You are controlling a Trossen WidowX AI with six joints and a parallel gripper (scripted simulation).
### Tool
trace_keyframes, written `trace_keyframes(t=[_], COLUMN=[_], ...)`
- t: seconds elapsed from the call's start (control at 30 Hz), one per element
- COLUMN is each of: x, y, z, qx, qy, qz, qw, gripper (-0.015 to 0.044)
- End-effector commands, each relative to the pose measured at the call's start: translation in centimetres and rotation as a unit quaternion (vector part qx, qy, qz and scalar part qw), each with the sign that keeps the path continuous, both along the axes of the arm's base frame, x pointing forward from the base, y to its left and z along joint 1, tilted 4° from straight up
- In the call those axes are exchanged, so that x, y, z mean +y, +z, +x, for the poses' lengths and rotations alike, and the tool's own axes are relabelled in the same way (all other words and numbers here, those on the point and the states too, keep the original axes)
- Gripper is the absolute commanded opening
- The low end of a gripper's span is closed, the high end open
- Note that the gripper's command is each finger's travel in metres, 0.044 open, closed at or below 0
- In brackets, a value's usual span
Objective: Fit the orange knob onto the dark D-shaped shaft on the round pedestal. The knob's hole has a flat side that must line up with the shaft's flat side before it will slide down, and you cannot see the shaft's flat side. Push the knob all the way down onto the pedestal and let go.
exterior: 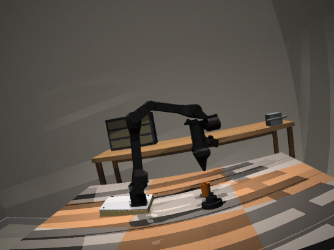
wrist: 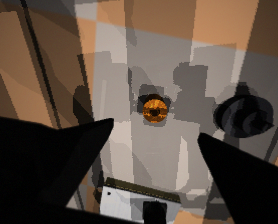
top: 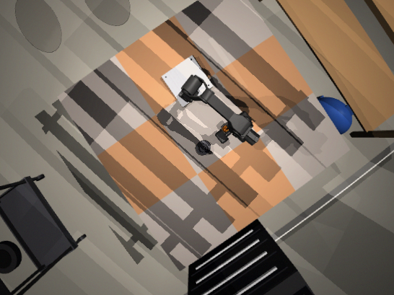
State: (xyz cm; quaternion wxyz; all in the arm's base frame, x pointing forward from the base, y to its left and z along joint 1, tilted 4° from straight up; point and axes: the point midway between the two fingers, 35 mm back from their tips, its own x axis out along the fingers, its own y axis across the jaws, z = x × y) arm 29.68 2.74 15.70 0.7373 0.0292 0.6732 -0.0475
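Note:
The orange knob [top: 225, 128] [exterior: 205, 189] [wrist: 155, 118] stands upright on the table, apart from the pedestal, with its dark hole facing up in the wrist view. The dark round pedestal [top: 203, 147] [exterior: 211, 203] [wrist: 235, 120] stands beside it, to its right in the wrist view, with the short shaft rising from it. The shaft's flat side cannot be made out. My gripper [exterior: 204, 169] [wrist: 155, 129] is open and empty. It points down and hangs above the knob, which shows between the spread fingertips and slightly beyond them in the wrist view.
The white base plate [top: 174, 76] [exterior: 116, 203] [wrist: 120, 202] carries the arm. The top view shows a wooden bench [top: 325, 33], a blue ball [top: 337, 114] and a black slatted unit [top: 249, 264] around the patterned table. A grey box [exterior: 273, 119] sits on the rear bench.

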Motion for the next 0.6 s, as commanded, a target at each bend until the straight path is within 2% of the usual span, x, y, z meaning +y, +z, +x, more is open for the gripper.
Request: trace_keyframes(t=[0.0,0.07,0.2,0.57], x=[-0.1,-0.1,-0.4,-0.3], y=[-0.1,-0.3,-3.4,-5.1], z=[0.0,0.0,0.2,0.1], qx=[0.002,0.002,0.002,0.002], qy=[-0.019,-0.019,-0.019,-0.019], qz=[-0.002,-0.002,-0.002,-0.002], qw=[1.000,1.000,1.000,1.000], gripper=[0.0440,0.0440,0.0440,0.0440])
